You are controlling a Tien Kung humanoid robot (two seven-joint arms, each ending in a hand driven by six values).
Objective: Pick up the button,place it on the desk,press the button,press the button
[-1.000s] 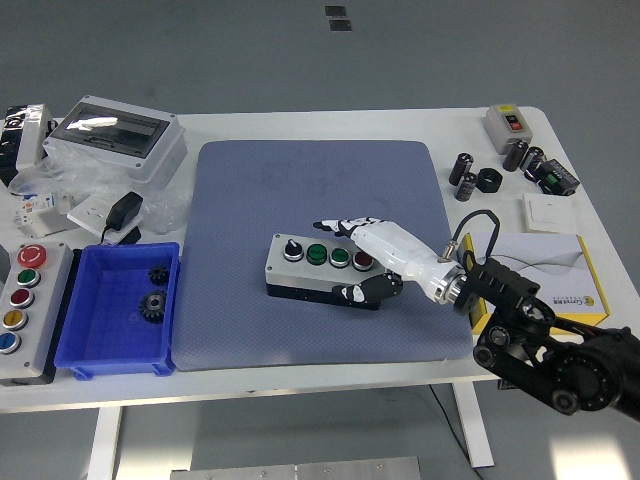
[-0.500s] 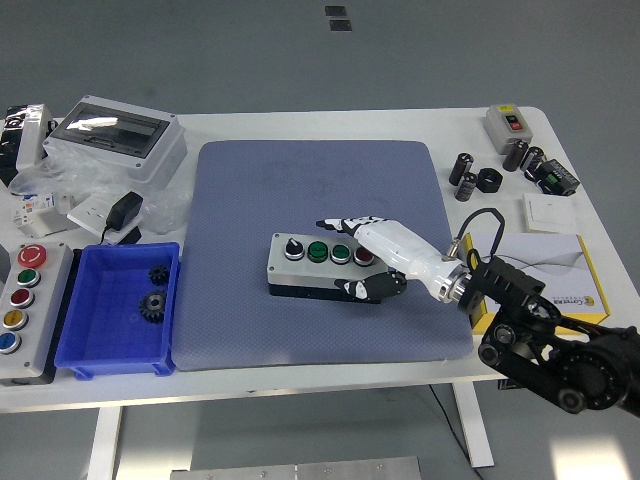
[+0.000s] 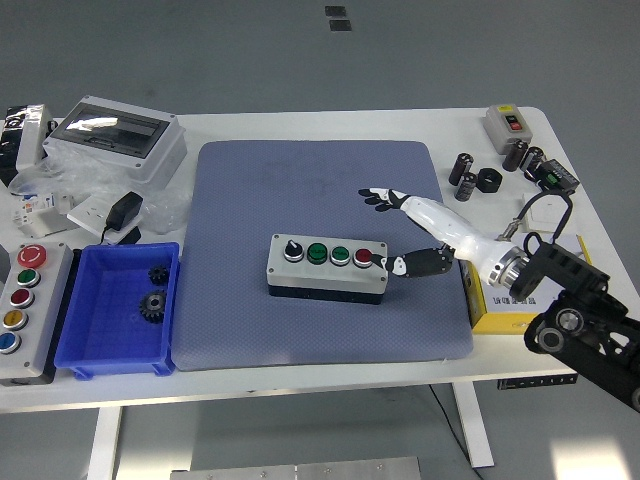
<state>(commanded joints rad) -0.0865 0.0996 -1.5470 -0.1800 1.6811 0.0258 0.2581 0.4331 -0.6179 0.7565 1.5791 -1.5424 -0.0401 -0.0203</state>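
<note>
The button box (image 3: 327,268) is grey with a black base and lies flat on the blue-grey mat (image 3: 320,190). Its top carries a black selector knob, two green buttons and a red button (image 3: 362,257). My right hand (image 3: 392,232) is just right of the box, open with fingers spread. Its thumb tip (image 3: 400,265) is close to the box's right end and its fingertips (image 3: 378,197) point left above the mat, apart from the box. It holds nothing. My left arm is out of view.
A blue bin (image 3: 100,340) with two black gears stands at the left, beside a larger button box (image 3: 22,300). A grey enclosure (image 3: 115,135) and bagged parts lie far left. A yellow box (image 3: 530,285), black cylinders (image 3: 480,178) and a small switch (image 3: 508,122) are at the right.
My right hand has let go of the button box and drawn back to the right, its fingers spreading open. The box stays on the mat.
</note>
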